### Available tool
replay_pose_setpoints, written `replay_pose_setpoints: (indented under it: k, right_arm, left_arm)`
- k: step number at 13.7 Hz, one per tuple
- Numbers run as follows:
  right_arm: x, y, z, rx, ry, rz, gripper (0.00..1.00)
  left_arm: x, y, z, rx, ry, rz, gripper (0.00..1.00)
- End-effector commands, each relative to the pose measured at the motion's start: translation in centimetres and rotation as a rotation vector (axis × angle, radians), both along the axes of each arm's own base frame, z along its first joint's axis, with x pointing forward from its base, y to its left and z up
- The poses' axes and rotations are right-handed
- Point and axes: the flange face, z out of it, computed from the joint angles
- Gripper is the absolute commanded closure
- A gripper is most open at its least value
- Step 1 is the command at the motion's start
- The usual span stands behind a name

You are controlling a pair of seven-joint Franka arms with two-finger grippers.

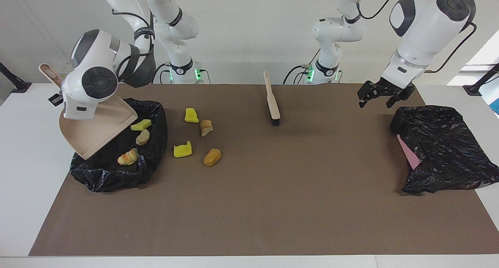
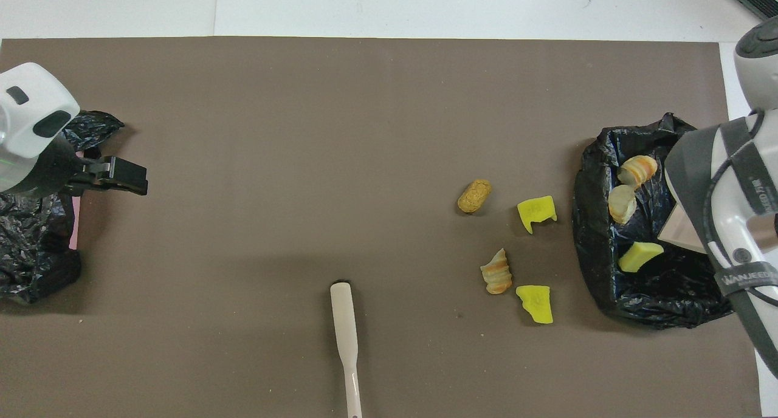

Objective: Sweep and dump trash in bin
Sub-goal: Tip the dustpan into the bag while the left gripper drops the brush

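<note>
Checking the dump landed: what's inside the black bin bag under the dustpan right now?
Three pieces lie in the bin bag: a yellow sponge chunk and two bread lumps. The tilted dustpan covers part of the opening, so anything beneath it is hidden.

Three trash pieces (image 1: pixel 134 143) lie in the black bin (image 1: pixel 156 120); four (image 1: pixel 197 137) beside it.
</note>
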Motion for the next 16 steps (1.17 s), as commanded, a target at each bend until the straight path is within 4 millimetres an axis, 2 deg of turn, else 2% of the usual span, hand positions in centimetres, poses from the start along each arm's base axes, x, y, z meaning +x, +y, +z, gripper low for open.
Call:
replay_pose_setpoints:
  k: [1, 4, 7, 12, 14, 16]
  right_arm:
    - [0.1, -0.4, 1.0, 0.001, 0.024, 0.015, 1.0]
    - [-0.5, 1.0, 3.7, 0.001, -0.031, 0.033, 1.0]
    - [-0.3, 3.7, 4.0, 0.085, -0.121, -0.001, 1.0]
    - [-0.1, 12.0, 3.0, 0.182, -0.34, -0.16, 1.0]
    - [0.0, 16.6, 2.6, 0.218, -0.452, -0.23, 1.0]
    - [0.3, 19.5, 2.0, 0.295, -0.544, -0.335, 1.0]
  left_arm:
    - [-0.8, 0.4, 0.6, 0.026, 0.03, -0.025, 0.0]
    - [-1.0, 0.4, 0.6, 0.026, 0.035, -0.039, 0.0]
    - [-0.9, 0.4, 0.9, 0.025, 0.024, -0.035, 0.0]
    - [-0.9, 0.4, 1.4, 0.022, 0.011, -0.026, 0.0]
    - [-0.9, 0.5, 1.4, 0.022, 0.009, -0.027, 0.0]
    - [-1.0, 0.5, 1.4, 0.021, 0.012, -0.023, 0.0]
